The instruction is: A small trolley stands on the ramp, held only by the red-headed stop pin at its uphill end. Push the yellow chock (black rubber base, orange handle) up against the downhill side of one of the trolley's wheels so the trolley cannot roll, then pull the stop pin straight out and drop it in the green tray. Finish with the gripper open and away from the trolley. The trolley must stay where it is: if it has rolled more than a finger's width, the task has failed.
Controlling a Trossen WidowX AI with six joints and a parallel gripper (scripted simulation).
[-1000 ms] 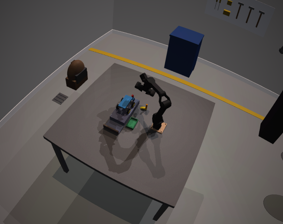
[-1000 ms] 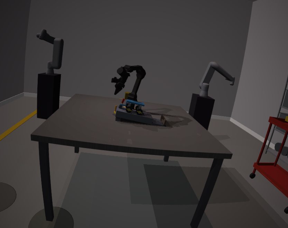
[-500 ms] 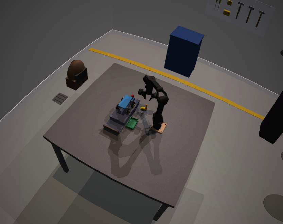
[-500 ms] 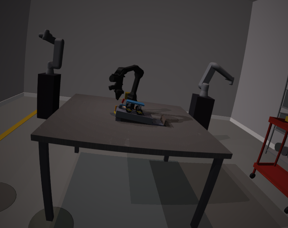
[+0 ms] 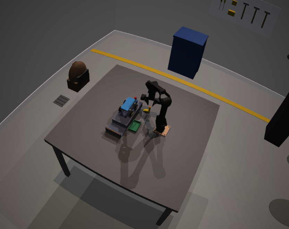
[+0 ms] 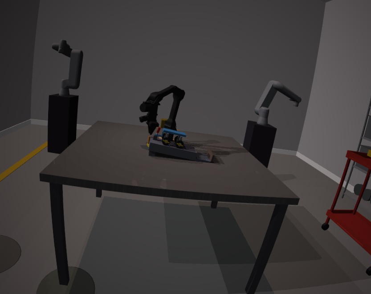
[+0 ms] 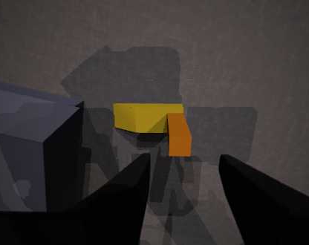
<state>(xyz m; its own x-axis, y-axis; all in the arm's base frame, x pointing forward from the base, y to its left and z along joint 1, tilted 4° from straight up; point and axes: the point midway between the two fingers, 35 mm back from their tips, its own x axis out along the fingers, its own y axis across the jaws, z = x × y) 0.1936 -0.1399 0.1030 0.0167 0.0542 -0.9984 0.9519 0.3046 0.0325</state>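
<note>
Wrist: pincer (image 5: 150, 104) (image 7: 184, 161) open near yellow chock (image 5: 146, 110) (image 7: 148, 118).

dim grey walls, blue cabinet (image 5: 187, 54), red cart (image 6: 353, 211), 3 hammers (image 5: 256, 15) hanging

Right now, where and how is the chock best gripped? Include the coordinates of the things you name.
Best by its orange handle (image 5: 149, 108) (image 7: 180, 145), from above, with one finger on each side. The handle stands up as a narrow post from one end of the low yellow body (image 5: 145, 110) (image 7: 140, 119). The open gripper (image 5: 150, 104) (image 7: 184, 161) already points down over it, its fingers apparently wide enough to straddle it.
</note>
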